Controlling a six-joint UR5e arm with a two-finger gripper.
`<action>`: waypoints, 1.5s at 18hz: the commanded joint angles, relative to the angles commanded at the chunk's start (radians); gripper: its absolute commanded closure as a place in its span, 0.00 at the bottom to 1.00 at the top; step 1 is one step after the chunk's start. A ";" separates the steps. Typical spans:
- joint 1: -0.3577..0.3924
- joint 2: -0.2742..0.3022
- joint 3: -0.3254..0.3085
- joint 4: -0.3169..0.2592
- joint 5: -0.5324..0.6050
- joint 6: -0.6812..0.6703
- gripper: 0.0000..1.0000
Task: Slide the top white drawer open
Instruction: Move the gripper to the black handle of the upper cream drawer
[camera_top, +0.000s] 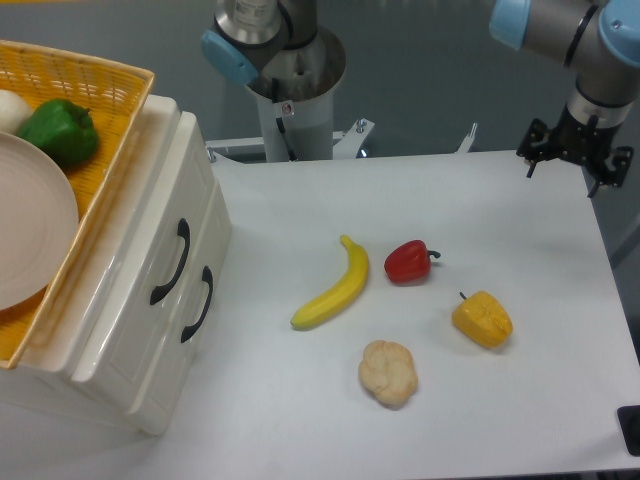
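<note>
At the left of the frame stands the cabinet, its top white drawer (140, 262) sitting flush and shut, black curved handle beside the lower drawer (165, 335). An orange basket (110, 150) on top holds a plate (30, 225) and green pepper (60, 132). The gripper (577, 160) hangs at upper right (well apart from the drawers); its jaws are parted. On the table (300, 190) lie 1 banana (335, 287) and a red pepper (408, 262).

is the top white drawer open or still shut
Shut. The top white drawer sits about level with the lower drawer, no interior showing. The gripper is far off at the table's right edge.
</note>
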 joint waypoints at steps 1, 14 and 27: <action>-0.003 -0.002 -0.002 0.000 0.000 0.000 0.00; -0.115 0.009 -0.031 -0.012 0.003 -0.145 0.00; -0.440 0.040 -0.035 -0.034 -0.067 -0.823 0.00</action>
